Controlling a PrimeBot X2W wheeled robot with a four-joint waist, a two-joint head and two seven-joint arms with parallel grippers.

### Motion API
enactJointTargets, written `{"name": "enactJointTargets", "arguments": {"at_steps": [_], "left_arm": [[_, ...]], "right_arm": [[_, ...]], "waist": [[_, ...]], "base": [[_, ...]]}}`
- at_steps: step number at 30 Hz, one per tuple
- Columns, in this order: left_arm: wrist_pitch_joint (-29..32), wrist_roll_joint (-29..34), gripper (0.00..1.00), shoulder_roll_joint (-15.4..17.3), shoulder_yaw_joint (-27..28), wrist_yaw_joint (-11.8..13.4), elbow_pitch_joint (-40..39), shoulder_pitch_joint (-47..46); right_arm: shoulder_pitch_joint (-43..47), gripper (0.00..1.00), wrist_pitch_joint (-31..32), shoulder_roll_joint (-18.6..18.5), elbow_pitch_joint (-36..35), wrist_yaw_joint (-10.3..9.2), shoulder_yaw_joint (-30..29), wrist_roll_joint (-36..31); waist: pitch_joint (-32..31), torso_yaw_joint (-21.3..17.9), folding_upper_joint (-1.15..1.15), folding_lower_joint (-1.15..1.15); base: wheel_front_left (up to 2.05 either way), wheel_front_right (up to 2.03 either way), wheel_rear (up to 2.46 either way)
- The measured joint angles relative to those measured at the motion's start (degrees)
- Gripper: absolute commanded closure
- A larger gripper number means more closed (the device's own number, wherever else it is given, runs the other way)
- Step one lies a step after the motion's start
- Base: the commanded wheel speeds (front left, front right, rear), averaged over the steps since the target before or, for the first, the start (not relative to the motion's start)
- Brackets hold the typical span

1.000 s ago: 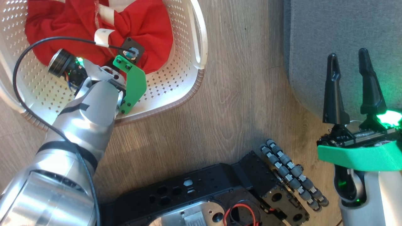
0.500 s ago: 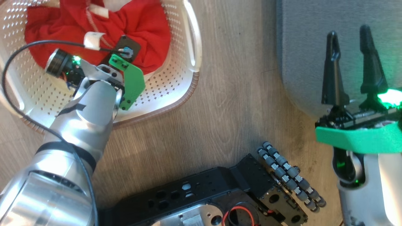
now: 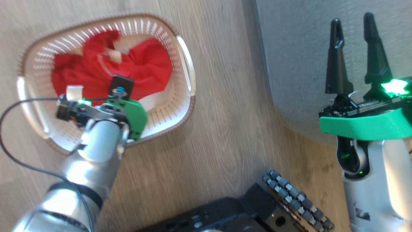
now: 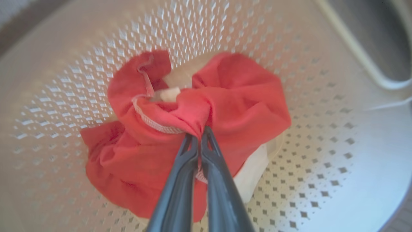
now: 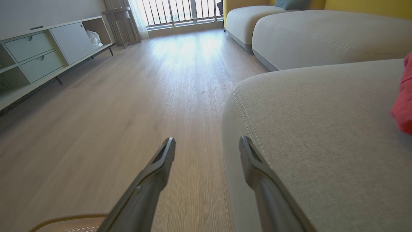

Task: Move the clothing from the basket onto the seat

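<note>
Fingers [image 4: 180, 174] of left gripper [image 4: 200, 132] stay clamped on red clothing [image 4: 238, 106] mid-basket [image 3: 185, 61] (head camera swung, basket didn't); grip holds, lift next; seat [image 3: 299, 64] at 3 o'clock, right gripper [image 3: 352, 19] spread

Soft red cloth clothing [image 4: 231, 103] – perforated matt plastic basket [image 4: 322, 135] – woven grey seat [image 5: 322, 129]

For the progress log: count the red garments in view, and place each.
2. One red garment in the basket, pinched by the left gripper; a second garment on the seat. More may hide beneath.
</note>
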Motion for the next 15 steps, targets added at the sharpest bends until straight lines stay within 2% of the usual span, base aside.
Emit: {"name": "enactJointTargets", "arguments": {"at_steps": [3, 6, 11, 15], "left_arm": [[-0.08, 0.05, 1.0, -0.14, 1.37, 0.98, -7.57, 3.76], [-0.36, -0.69, 1.0, -0.9, 2.14, 1.13, -4.9, 3.22], [-0.37, -0.41, 1.0, -1.04, 2.74, 1.26, -11.7, 3.91], [-0.37, 0.19, 1.0, -1.04, 3.86, 1.14, -19.39, 8.14]], "right_arm": [[0.54, 0.0, 0.0, 0.0, 1.07, 0.0, -0.14, -1.16], [2.06, 0.0, 0.05, 0.0, 2.7, 0.0, -0.6, -0.3], [5.03, 0.0, 0.05, 0.0, 4.17, 0.0, -0.8, -0.54], [6.36, 0.0, 0.05, 0.0, 5.16, 0.0, -0.75, -1.07]], "waist": [[-3.66, 0.76, 0.0, 0.0], [-7.83, 1.71, 0.0, 0.0], [-14.78, 3.39, 0.0, 0.0], [-19.74, 4.64, 0.0, 0.0]], "base": [[0.0, 0.0, 0.0], [0.0, 0.0, 0.0], [0.0, 0.0, 0.0], [0.0, 0.0, 0.0]]}}
